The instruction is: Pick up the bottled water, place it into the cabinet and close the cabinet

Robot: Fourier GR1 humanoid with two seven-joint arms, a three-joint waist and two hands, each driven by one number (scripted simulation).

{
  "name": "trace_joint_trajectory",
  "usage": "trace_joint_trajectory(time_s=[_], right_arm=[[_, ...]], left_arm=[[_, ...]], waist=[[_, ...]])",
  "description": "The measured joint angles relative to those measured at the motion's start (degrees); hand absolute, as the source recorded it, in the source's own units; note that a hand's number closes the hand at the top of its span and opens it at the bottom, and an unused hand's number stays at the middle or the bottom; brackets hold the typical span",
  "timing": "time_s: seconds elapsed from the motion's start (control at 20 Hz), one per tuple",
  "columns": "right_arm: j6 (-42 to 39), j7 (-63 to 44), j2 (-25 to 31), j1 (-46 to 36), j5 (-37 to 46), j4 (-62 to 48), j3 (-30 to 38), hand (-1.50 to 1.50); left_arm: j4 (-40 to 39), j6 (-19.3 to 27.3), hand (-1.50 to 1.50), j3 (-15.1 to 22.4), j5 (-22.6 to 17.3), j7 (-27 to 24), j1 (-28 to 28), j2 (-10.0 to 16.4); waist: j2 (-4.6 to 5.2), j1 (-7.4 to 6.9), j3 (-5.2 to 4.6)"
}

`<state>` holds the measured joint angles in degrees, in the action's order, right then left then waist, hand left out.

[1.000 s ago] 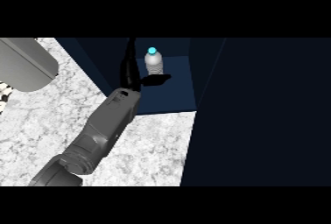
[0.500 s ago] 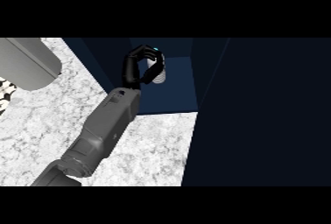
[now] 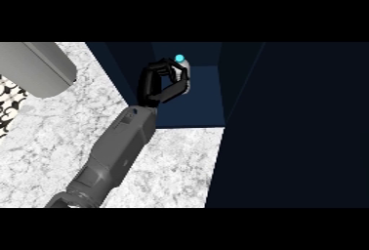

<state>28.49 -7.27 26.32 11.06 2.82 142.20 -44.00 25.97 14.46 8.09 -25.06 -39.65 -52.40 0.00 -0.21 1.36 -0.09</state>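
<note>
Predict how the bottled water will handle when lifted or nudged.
The bottled water stands upright and narrow, so a nudge would probably tip it. Its rounded body likely rolls once down. The left hand curls round it, so it seems stiff.

The tabletop [image 3: 57,141] is showing smooth, mottled white-and-grey stone. The cabinet [image 3: 288,122] is looking matt, dark blue and smooth. The fingers [image 3: 147,80] of the left hand [image 3: 150,99] are looking like smooth black plastic, the forearm [image 3: 119,151] matt grey. The bottled water [image 3: 185,73] is showing pale, clear plastic under a cyan cap [image 3: 179,58].
</note>
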Motion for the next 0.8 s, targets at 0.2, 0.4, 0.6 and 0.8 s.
trace_joint_trajectory(time_s=[0.2,0.4,0.6,0.8], right_arm=[[0.7,-0.1,1.0,0.1,0.2,0.1,0.7,-1.50],[1.5,-0.5,1.9,-0.1,0.4,0.3,1.3,-1.50],[1.3,-1.8,2.8,-1.5,0.4,0.4,2.0,-1.50],[1.0,-1.9,3.8,-1.6,0.4,0.4,1.0,1.50]], left_arm=[[8.1,-4.0,1.50,3.7,-2.0,3.5,5.1,0.0],[19.1,-4.2,1.50,6.5,-3.3,7.6,11.7,0.0],[30.9,-3.0,1.50,9.1,-3.4,9.8,20.8,0.5],[44.1,-3.0,1.50,11.5,-3.9,12.1,32.1,3.7]], waist=[[-0.36,-0.97,0.03],[-0.65,-2.03,0.05],[-0.71,-2.62,0.07],[-0.74,-2.89,0.09]])
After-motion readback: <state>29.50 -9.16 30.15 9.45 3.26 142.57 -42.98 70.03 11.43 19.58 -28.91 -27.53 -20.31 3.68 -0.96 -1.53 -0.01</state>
